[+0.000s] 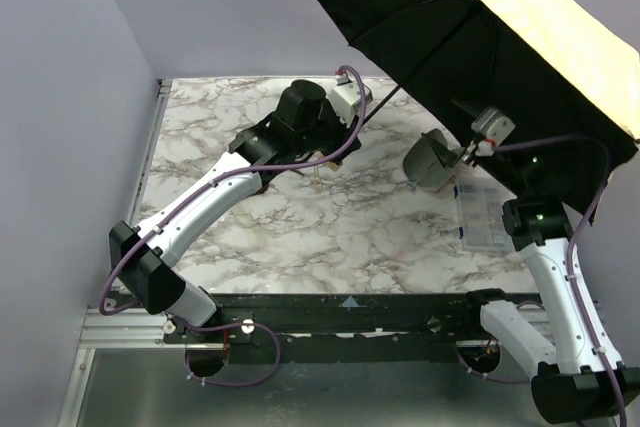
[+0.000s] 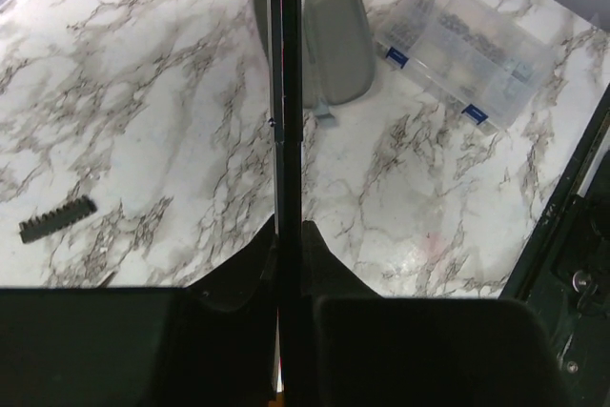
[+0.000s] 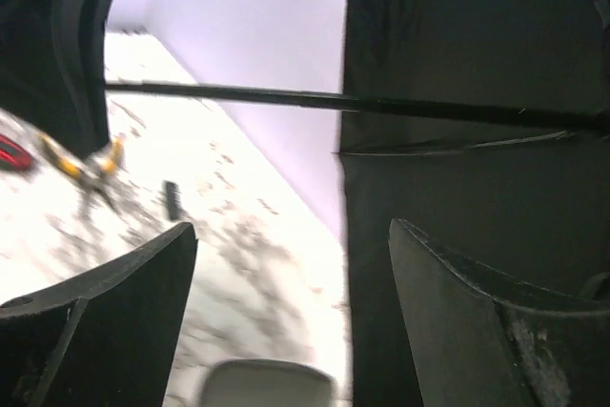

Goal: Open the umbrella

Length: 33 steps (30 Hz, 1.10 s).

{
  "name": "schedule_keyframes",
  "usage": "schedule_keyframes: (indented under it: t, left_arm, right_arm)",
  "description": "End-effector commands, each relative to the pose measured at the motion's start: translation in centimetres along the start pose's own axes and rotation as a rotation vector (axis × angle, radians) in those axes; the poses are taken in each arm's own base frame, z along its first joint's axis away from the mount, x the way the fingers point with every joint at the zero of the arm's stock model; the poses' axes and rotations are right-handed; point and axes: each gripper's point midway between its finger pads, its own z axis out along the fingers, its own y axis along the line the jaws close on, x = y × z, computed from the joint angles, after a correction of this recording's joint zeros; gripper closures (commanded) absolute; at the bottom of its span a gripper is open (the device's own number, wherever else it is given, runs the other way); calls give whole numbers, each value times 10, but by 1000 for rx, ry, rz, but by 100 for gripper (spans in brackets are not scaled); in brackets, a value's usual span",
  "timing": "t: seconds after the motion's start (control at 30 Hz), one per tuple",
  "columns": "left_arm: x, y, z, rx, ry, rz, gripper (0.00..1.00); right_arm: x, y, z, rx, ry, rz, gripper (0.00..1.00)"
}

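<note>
From where I stand the umbrella [image 1: 480, 27] looks open. Its canopy [image 1: 560, 37] is spread and tilted over the far right of the surface [image 1: 300, 237], black lining facing down, with the peach outside showing along the edge. The left claw [image 2: 286, 245] is clamped on the slim black shaft [image 2: 286, 92], which runs straight out between its fingers. The right claw [image 3: 291, 231] is spread wide with nothing in it, just under the shaft and close beside the lining.

I cannot see the catch, so I can't tell whether the canopy has locked. If it hasn't, it could fold back as soon as it is let go.

The whole spread hangs off one pinch on a thin rod, so it could twist or slide in that grip. The canopy's low edge hangs above the grey case [image 1: 430, 162] and the clear box [image 1: 480, 215], and it might sweep them if it swings. The empty claw could snag a rib or the fabric.
</note>
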Motion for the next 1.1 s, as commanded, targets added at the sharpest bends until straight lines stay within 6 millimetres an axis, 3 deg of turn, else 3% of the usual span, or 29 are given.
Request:
schedule_keyframes:
  t: [0.0,0.33,0.43,0.63,0.83,1.0,1.07]
  left_arm:
    - [-46,-19,-3,99,-191,46,100]
    - [-46,-30,2,173,-222,32,100]
    - [-47,-33,4,191,-233,21,100]
    - [-44,-34,7,198,-227,5,100]
    - [-43,-37,6,218,-241,12,100]
    - [-40,-41,3,234,-246,25,100]
    - [-39,-41,2,235,-251,30,100]
  right_arm:
    - [-6,4,10,50,10,575,17]
    - [-17,-27,48,122,-123,983,22]
    - [-18,-27,59,112,-149,1082,22]
    - [-34,-19,75,41,-194,1110,20]
    - [-27,-23,85,71,-196,1134,39]
    - [-25,-29,95,78,-214,1188,66]
    - [-23,-31,97,86,-214,1211,82]
